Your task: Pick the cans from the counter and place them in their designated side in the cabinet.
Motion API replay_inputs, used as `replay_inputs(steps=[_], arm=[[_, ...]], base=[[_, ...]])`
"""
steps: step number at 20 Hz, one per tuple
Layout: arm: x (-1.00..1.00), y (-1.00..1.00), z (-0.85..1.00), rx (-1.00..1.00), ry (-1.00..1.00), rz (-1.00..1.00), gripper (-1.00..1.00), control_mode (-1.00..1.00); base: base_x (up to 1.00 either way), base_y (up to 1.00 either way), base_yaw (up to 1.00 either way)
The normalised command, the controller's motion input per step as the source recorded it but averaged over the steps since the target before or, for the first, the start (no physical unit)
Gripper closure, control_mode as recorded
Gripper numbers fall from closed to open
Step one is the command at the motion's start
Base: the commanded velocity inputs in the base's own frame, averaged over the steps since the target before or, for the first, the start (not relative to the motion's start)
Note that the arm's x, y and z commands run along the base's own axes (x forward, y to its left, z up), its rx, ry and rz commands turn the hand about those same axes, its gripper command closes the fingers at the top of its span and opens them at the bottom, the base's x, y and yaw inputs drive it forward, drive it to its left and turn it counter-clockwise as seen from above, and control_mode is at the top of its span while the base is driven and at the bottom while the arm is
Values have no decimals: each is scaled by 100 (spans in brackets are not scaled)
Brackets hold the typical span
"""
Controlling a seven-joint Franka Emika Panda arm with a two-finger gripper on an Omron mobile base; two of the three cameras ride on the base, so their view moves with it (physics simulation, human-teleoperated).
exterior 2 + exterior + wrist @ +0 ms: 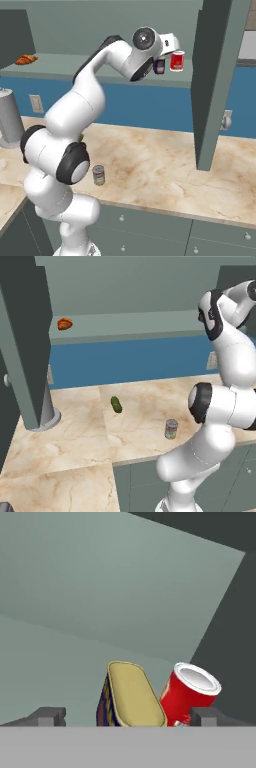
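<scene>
On the cabinet (220, 75) shelf, the hand view shows the tool (127, 717) with fingers apart astride the yellow-topped can (131, 696), the red can (189, 697) just beside. The left base view shows the croissant (64, 323) and pickle (116, 404); the silver can (171, 429) stands on the tabletop (75, 441).

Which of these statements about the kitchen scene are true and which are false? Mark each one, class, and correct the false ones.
1. The yellow-topped can stands on the cabinet shelf beside the red can. True.
2. The gripper is shut on the yellow-topped can. False: its fingers stand wide apart on either side of the can, open.
3. The silver can stands on the counter. True.
4. The croissant lies right next to the red can. False: it lies at the opposite end of the shelf.
5. The green pickle sits on the shelf. False: it lies on the counter.
</scene>
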Motion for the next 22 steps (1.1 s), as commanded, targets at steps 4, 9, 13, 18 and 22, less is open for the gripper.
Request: replay_inputs(steps=[4,9,13,18,22], arm=[[-50,59,0,-11,-12,5,-100,-100],[-65,57,0,-11,-8,4,-100,-100],[-81,50,-11,-10,-1,1,-100,-100],[-80,27,-9,3,11,-4,-100,-100],[-72,22,-8,9,18,-9,-100,-100]], base=[[0,0,0],[0,0,0],[0,0,0],[0,0,0],[0,0,0]])
